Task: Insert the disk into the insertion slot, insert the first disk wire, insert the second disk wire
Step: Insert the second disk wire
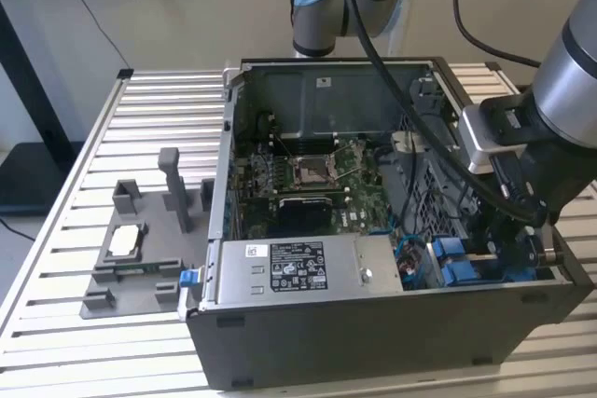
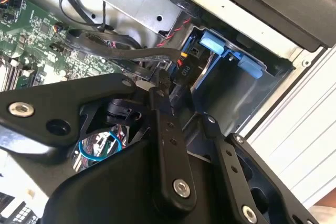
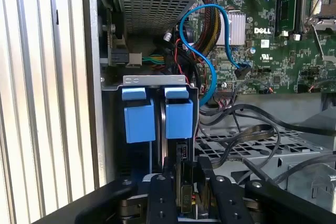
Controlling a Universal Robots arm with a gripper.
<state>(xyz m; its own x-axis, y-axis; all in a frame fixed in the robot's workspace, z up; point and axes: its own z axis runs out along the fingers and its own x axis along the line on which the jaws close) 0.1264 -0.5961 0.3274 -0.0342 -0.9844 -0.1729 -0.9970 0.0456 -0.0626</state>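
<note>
Gripper [image 3: 185,195] fingers are nearly closed on a small black wire connector [image 3: 184,192], pinched between the two black fingertips [image 3: 158,192] in the first wrist view. Just ahead of the fingertips stands the insertion slot [image 3: 155,81], its two blue tabs [image 3: 138,119] side by side, and a blue cable [image 3: 210,72] loops beyond it. In the exterior view the gripper [image 1: 508,230] reaches down into the open computer case [image 1: 373,342] beside the blue-tabbed bay [image 1: 457,263]; whether the disk sits inside I cannot tell.
</note>
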